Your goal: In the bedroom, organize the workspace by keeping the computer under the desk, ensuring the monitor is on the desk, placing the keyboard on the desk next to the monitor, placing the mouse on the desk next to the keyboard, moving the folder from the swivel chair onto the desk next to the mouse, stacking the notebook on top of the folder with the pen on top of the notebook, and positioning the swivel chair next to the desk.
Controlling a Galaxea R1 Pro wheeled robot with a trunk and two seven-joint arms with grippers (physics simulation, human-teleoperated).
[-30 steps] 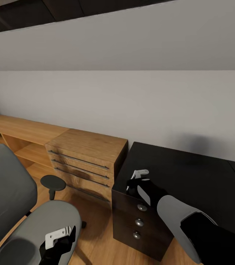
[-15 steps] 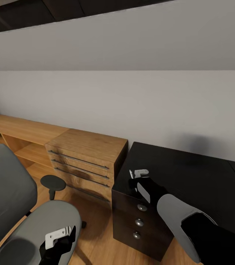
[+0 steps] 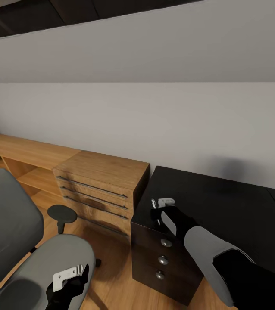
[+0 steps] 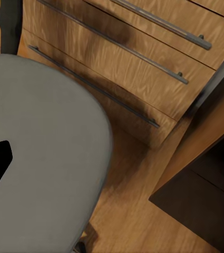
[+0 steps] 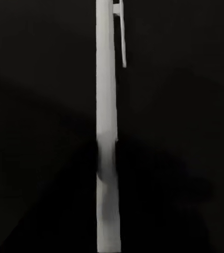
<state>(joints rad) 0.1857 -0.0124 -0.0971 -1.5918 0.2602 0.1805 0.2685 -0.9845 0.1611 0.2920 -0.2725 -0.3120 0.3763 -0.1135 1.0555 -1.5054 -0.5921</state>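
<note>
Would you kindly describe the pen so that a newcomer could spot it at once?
Start at the black desk against the white wall, right of the wooden drawer chest. At its near left corner, the right end effector holds the pen. It is a slim white stick with a clip, pale against the dark desktop.

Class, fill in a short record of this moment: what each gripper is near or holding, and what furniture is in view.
right gripper: over the black desk, holding a white pen
left gripper: above the grey chair seat, state unclear
chair: beside the desk's drawers
other furniture: wooden drawer unit
desk top: nothing else seen on it
</note>
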